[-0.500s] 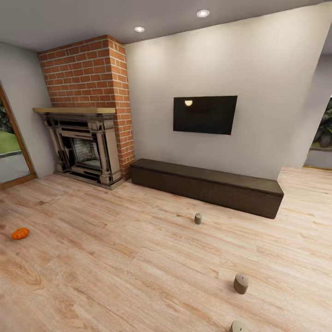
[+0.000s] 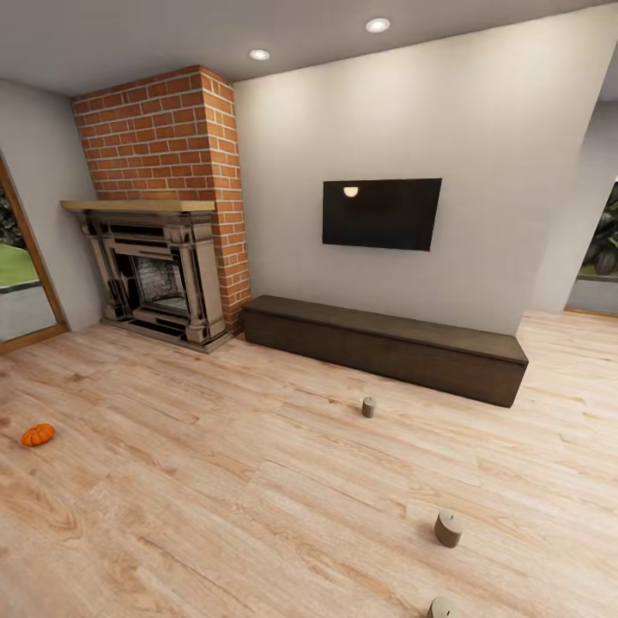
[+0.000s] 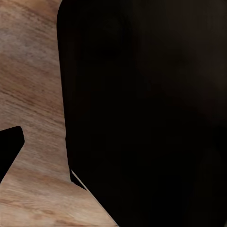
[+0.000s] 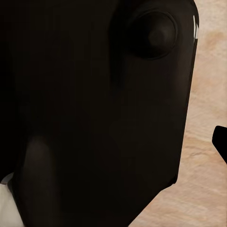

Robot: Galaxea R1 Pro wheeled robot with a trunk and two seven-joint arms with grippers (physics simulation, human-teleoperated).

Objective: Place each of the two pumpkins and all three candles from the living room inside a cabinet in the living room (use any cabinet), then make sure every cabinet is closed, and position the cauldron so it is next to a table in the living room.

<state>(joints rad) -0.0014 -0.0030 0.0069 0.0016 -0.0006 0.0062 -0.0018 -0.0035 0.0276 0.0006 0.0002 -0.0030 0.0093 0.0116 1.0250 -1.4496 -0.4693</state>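
Nothing has shifted since half a second ago: we sit parked, scanning. The long, low dark-brown wood cabinet (image 2: 386,348) lies shut at centre right. One squat ribbed orange pumpkin (image 2: 38,434) rests far left on the pale plank floor (image 2: 215,498); three stubby grey-beige candles (image 2: 369,407) (image 2: 448,527) (image 2: 443,608) trail toward the lower right. We cannot tell either gripper's state; dark housing blocks both wrist views. Collection hasn't started.
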